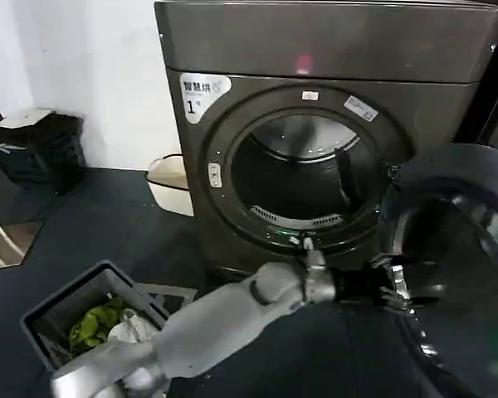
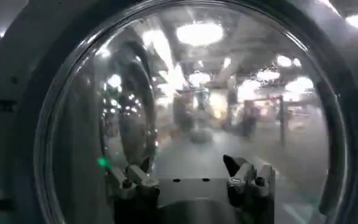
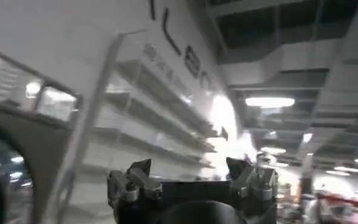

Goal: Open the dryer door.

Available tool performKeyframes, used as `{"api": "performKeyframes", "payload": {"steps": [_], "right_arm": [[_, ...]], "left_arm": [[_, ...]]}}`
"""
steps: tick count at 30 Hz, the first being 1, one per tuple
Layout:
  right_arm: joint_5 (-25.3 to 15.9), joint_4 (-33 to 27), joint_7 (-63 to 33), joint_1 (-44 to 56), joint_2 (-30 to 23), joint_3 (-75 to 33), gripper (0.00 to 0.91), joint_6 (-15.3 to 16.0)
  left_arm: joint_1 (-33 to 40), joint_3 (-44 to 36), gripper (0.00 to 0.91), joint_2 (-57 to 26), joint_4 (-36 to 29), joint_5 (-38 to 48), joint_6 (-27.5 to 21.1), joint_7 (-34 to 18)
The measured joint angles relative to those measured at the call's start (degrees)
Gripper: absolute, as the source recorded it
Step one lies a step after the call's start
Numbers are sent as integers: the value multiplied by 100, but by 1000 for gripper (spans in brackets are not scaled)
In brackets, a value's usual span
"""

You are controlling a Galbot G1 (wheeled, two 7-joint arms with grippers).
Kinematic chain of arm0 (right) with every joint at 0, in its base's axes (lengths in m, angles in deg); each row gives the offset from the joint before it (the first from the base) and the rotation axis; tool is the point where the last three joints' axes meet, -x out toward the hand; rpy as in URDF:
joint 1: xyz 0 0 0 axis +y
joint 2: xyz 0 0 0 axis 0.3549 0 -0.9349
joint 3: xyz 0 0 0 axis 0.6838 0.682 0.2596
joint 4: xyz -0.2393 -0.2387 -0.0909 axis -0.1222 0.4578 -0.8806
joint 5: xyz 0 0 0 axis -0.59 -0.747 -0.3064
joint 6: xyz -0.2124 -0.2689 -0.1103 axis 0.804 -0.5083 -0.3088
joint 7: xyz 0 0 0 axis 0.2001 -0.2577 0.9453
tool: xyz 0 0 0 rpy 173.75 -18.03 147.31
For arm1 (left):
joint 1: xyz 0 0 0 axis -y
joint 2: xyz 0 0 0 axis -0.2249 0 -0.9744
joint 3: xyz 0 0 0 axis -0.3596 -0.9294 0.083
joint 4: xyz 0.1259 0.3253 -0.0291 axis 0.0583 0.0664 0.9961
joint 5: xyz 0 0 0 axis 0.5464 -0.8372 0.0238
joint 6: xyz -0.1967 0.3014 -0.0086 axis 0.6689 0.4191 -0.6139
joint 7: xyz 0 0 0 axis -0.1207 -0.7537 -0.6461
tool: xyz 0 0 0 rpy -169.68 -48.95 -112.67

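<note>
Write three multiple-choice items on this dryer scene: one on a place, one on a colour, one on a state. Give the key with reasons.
1. Where is the left gripper?
A. inside the drum
B. at the inner face of the dryer door
C. over the basket

2. What colour is the small light on the dryer?
A. pink
B. blue
C. white

3. The dryer door is:
A. shut
B. swung open
C. removed

Key: B, the left arm reaches to the door's inner side; A, a pink glow on the top panel; B, the drum opening is exposed.
</note>
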Motion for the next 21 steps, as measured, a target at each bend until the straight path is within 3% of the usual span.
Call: {"api": "performKeyframes", "payload": {"steps": [6, 13, 21], "right_arm": [[-2, -234, 65, 136, 1, -307, 907, -24], [9, -267, 166, 172, 83, -323, 907, -39], [-4, -262, 216, 36, 253, -288, 907, -23]], "left_arm": [[24, -8, 907, 438, 325, -133, 120, -343], [-61, 143, 907, 425, 259, 63, 293, -683], [-183, 241, 907, -402, -382, 685, 1172, -1433]]}}
